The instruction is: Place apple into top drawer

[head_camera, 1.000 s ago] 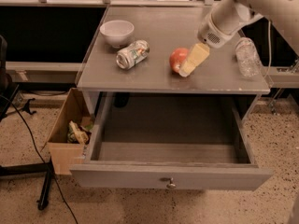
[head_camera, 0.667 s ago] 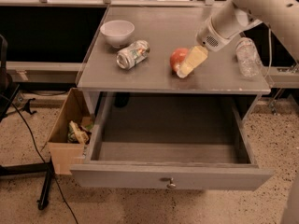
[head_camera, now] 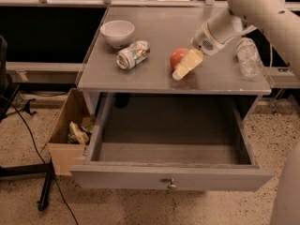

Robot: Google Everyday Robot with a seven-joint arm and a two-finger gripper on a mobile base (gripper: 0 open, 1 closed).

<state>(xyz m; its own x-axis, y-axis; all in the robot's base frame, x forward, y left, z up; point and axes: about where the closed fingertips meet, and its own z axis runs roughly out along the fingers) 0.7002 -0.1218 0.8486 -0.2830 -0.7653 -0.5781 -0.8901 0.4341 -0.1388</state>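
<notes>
The red-orange apple (head_camera: 176, 56) sits on the grey tabletop (head_camera: 140, 76), right of centre. My gripper (head_camera: 182, 68) comes down from the upper right on the white arm (head_camera: 234, 18) and is right at the apple, its pale yellowish tip lying against the apple's front right side. The apple rests on the table. The top drawer (head_camera: 117, 178) below the tabletop is pulled wide open toward the camera, and its inside shows nothing in it. Its small round knob (head_camera: 171, 185) is at the middle of the front panel.
A white bowl (head_camera: 117, 32) stands at the tabletop's back left. A crushed can (head_camera: 133, 54) lies on its side left of the apple. A clear plastic bottle (head_camera: 247, 56) lies at the right edge. A brown cardboard box (head_camera: 65, 125) with rubbish stands on the floor at the left.
My gripper has edged slightly down and left along the apple. The apple, can, bowl and drawer have not moved.
</notes>
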